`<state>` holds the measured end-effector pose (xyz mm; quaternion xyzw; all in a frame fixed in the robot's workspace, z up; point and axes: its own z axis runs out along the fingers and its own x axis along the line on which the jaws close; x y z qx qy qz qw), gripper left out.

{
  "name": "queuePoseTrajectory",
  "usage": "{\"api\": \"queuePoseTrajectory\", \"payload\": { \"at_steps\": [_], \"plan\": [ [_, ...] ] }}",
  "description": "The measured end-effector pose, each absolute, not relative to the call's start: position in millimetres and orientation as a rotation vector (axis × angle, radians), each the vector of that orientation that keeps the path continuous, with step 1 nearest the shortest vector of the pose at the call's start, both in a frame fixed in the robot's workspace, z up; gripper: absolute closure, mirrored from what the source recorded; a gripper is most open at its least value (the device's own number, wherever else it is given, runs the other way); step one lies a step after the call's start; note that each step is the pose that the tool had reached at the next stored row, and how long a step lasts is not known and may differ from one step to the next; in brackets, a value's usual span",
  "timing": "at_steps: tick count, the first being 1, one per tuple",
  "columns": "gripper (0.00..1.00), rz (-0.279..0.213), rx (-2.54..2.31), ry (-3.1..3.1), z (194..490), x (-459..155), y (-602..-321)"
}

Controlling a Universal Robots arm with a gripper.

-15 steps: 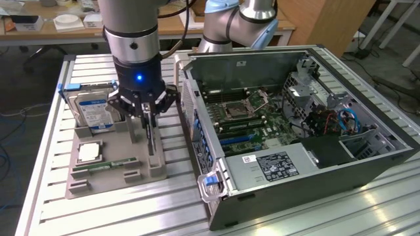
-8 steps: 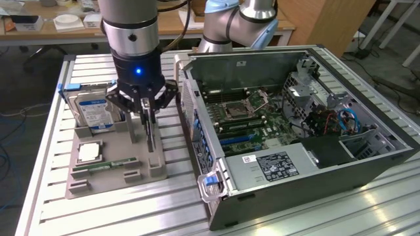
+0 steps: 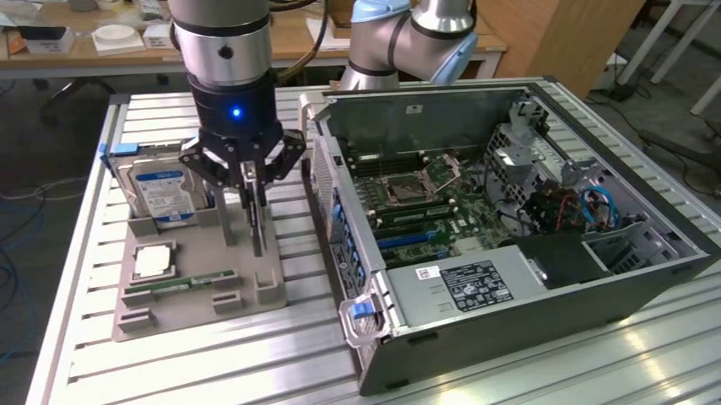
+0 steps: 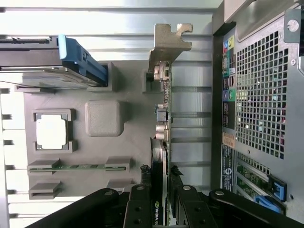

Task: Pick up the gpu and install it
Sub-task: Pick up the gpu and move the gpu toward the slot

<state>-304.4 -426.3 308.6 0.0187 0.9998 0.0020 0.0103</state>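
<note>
The gripper [image 3: 250,201] pinches narrow on the gpu [image 4: 159,151] hanging edge-up right beneath it, likely a light, stiff, fragile card best held across its faces.

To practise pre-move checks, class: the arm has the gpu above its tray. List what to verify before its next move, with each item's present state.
1. The gripper has fingers against both faces of the gpu: ok.
2. The gpu is held on edge above the grey holder tray: ok.
3. The computer case has its side open, motherboard exposed: ok.
4. The motherboard is ready to take the card: cannot tell.
5. The hard drive and memory stick lie apart from the gripper: ok.
</note>
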Motion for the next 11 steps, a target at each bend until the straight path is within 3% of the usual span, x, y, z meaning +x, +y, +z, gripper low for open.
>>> {"api": "queuePoseTrajectory", "payload": {
  "at_steps": [11],
  "plan": [
    [0.74,0.006,0.058,3.12,323,-304,-426]
  ]
}}
